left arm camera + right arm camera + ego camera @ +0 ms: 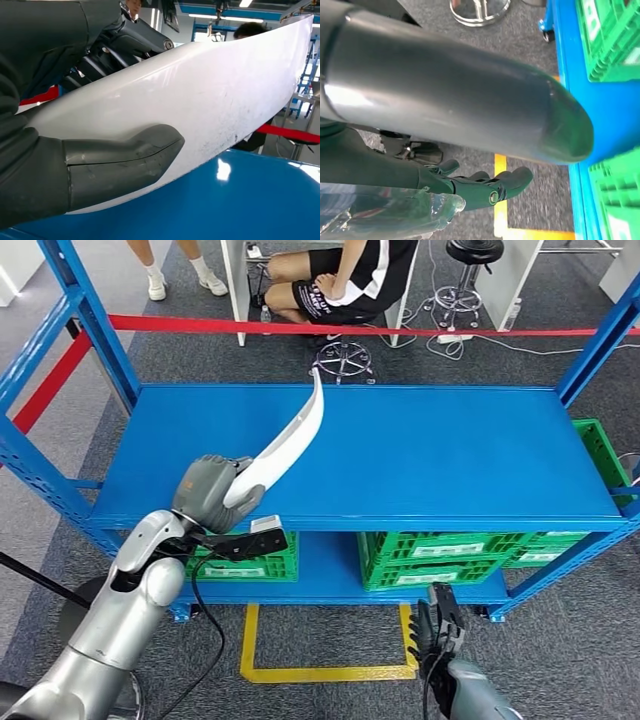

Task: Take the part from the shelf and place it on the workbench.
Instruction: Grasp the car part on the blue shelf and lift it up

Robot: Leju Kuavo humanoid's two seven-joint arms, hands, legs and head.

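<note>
So the left hand (213, 492) is gripping the long white curved part (290, 443) by its near end, holding it angled up over the blue shelf (423, 455) top. Green crates (434, 558) are sitting on the level below. The right hand (436, 632) is hanging low by the floor, fingers loosely apart, holding nothing.

Blue shelf (453, 455) top bare; uprights (90, 315) flank.

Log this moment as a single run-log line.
left hand: grips white curved part above blue shelf top | right hand: low, holding nothing | placement: not yet done
</note>
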